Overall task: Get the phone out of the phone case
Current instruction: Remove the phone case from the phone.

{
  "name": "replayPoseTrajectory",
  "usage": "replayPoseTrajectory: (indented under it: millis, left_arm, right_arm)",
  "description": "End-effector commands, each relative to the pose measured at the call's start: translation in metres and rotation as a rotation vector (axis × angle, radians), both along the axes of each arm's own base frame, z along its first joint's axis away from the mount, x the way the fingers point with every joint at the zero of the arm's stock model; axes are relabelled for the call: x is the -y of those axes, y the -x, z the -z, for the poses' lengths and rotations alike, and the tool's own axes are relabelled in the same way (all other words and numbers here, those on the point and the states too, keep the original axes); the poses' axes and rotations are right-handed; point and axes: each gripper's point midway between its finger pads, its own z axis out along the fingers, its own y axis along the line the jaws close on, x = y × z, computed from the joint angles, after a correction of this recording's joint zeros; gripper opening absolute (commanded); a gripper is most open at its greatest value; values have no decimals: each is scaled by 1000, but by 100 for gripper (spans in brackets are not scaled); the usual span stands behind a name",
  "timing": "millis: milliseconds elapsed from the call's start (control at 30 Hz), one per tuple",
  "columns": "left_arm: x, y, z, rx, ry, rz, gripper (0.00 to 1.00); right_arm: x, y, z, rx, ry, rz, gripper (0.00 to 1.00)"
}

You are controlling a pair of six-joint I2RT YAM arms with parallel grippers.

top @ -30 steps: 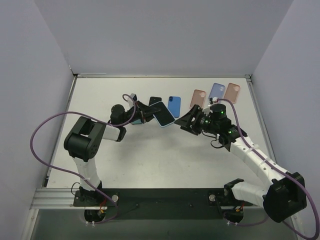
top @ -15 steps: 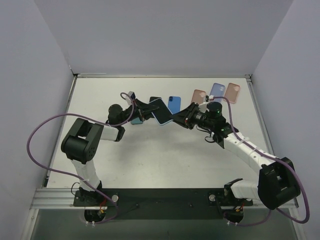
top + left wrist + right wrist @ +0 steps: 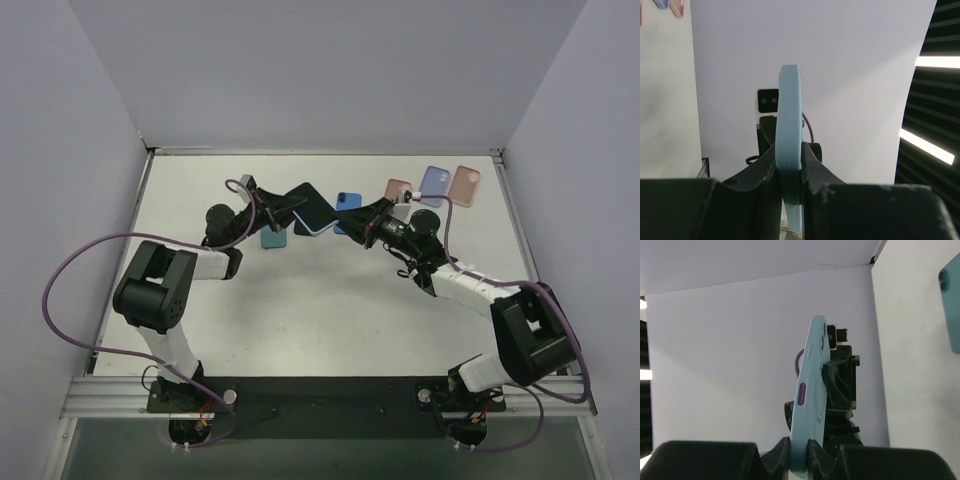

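Note:
The phone in its light blue case [image 3: 312,212] is held off the table between both grippers, its dark screen facing up. My left gripper [image 3: 284,207] is shut on its left end. My right gripper [image 3: 350,222] is shut on its right end. In the left wrist view the case [image 3: 790,125] stands edge-on between the fingers of the left gripper [image 3: 790,155]. In the right wrist view the case [image 3: 811,390], with a purple side button, is pinched at its bottom edge by the right gripper [image 3: 801,450]; the left gripper holds the far end.
A teal phone [image 3: 273,238] lies on the table under the left gripper and shows in the right wrist view [image 3: 952,310]. A blue phone [image 3: 347,201] lies behind the right gripper. Two pink cases [image 3: 398,189] [image 3: 464,184] and a purple case [image 3: 434,180] lie at the back right.
The right gripper has moved left and closed on the cased phone. Both arms have carried the phone toward the back left, uncovering the teal phone on the table.

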Motion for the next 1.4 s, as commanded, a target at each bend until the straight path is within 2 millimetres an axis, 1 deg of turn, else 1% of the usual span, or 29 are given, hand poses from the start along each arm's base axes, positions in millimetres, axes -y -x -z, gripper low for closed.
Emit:
replayPoseTrajectory:
  millis: [0,33,100,133,167,200,267,300,333,367,400,433,500,533,567,600,700,767,800,833,900,933,967,1033,1067,1233,1267,1333,1367]
  left_arm:
    - [-15,59,-129,527,210,23,0]
    - [-18,64,-140,556,219,17,0]
    - [-24,66,-152,606,220,0,0]
    - [-27,71,-161,637,222,-6,0]
    - [-29,73,-166,657,223,-13,0]
    - [-31,76,-171,676,226,-17,0]
    - [-38,81,-183,715,231,-37,0]
    - [-40,83,-187,732,234,-46,0]
    - [-44,89,-199,773,241,-56,0]
    - [-46,92,-204,799,240,-63,0]
    - [-47,94,-210,822,240,-64,0]
    - [-50,99,-226,878,247,-68,0]
    - [-51,104,-239,923,251,-52,0]
    - [-51,109,-251,964,261,-45,0]
    - [-52,111,-258,981,269,-42,0]
    - [-53,114,-264,994,277,-37,0]
    - [-57,123,-284,1055,295,-32,0]
    - [-59,132,-300,1106,308,-21,0]
    - [-60,136,-307,1129,312,-18,0]
    - [-60,138,-311,1142,315,-14,0]
    - [-63,147,-325,1181,336,-11,0]
    - [-64,150,-330,1194,344,-13,0]
    - [-65,152,-334,1201,358,-19,0]
    - [-69,159,-342,1230,372,-35,0]
    - [-71,161,-347,1234,388,-45,0]
    - [-81,171,-361,1242,449,-94,0]
    - [-82,172,-363,1247,454,-102,0]
    - [-86,175,-367,1262,469,-130,0]
    - [-88,175,-368,1258,477,-137,0]
  right_arm:
    - [14,1,-124,214,-484,7,0]
    - [12,-7,-127,210,-529,-3,0]
    - [11,-10,-135,221,-545,-7,0]
    - [11,-11,-141,234,-554,-8,0]
    - [9,-12,-153,249,-578,-14,0]
    - [7,-17,-153,231,-591,-14,0]
    - [9,-23,-164,223,-635,3,0]
    - [7,-26,-164,192,-659,-3,0]
    - [8,-30,-167,184,-680,15,0]
    - [8,-32,-175,189,-703,14,0]
    - [6,-36,-175,160,-728,13,0]
    - [6,-39,-179,154,-750,20,0]
    - [1,-44,-197,168,-799,5,0]
    - [-2,-43,-206,165,-826,-10,0]
    - [-1,-46,-213,176,-847,-2,0]
    - [-2,-46,-227,205,-870,-13,0]
    - [0,-52,-239,220,-907,-7,0]
    - [1,-51,-253,241,-939,-23,0]
    - [0,-54,-253,239,-946,-20,0]
    - [1,-53,-261,252,-962,-27,0]
    - [-3,-53,-265,243,-986,-35,0]
    - [-3,-50,-275,256,-1011,-47,0]
    - [-7,-52,-275,246,-1021,-56,0]
    - [-8,-50,-284,257,-1047,-65,0]
    - [-8,-47,-292,273,-1065,-73,0]
    - [-22,-52,-291,248,-1099,-86,0]
    - [-27,-56,-286,236,-1098,-86,0]
    - [-32,-55,-287,235,-1101,-102,0]
    - [-34,-58,-284,225,-1102,-99,0]
